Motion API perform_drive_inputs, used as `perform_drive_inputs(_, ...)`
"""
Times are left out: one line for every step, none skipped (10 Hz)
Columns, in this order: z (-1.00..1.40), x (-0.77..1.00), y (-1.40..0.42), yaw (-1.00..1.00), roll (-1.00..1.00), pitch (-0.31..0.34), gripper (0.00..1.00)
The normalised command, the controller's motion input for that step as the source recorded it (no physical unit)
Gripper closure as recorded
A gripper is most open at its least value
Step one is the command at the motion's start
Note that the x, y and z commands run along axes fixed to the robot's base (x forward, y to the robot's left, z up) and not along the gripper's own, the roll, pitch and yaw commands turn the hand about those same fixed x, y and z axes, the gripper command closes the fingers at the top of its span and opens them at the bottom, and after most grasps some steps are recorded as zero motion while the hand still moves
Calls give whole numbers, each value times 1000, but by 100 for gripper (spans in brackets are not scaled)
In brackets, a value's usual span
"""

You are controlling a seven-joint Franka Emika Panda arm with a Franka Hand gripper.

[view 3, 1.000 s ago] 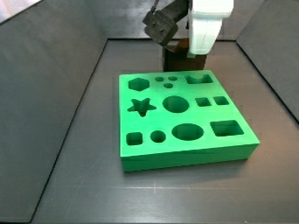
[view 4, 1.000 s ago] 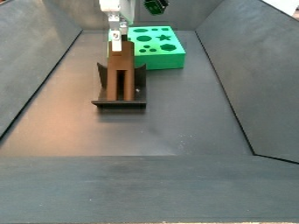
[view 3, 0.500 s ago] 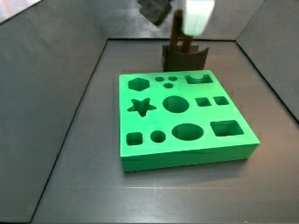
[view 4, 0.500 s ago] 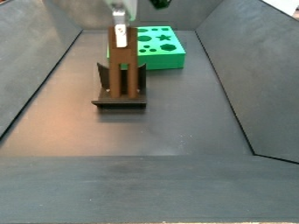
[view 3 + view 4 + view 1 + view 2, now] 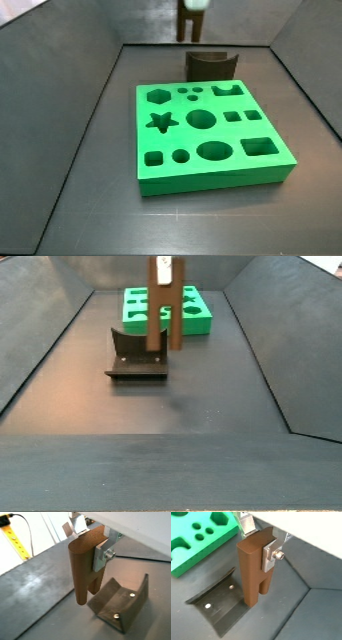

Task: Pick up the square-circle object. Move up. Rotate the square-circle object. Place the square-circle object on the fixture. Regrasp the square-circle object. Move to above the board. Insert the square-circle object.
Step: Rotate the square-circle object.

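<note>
- The square-circle object hangs upright, legs pointing down, clear of the floor.
- The pincer pinches its upper end between silver fingers.
- The fixture stands on the floor just beneath and beside it.
- The green board lies beyond the fixture.

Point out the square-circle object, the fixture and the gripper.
square-circle object (image 5: pixel 249 572): a wrist view, on its upright brown body, held above the floor.
fixture (image 5: pixel 125 601): a wrist view, on its dark plate below the piece.
gripper (image 5: pixel 263 552): a wrist view, shut on the piece's upper part.
</note>
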Motion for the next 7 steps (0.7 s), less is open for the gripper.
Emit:
perform_drive_inputs(535, -1000, 107, -35, -117, 1, 100)
perform_drive_inputs(497, -1000, 100, -36, -115, 6, 100)
perform_drive_inputs(400, -1000, 81, -36, -110, 20, 100)
perform_drive_inputs(310, -929, 70, -34, -100, 23, 100)
perform_drive_inputs(191, -691, 43, -32, -108, 23, 100)
perform_drive_inputs(148, -574, 36, -32, -115, 21, 100)
perform_drive_inputs(89, -344, 25, -31, -126, 12, 100)
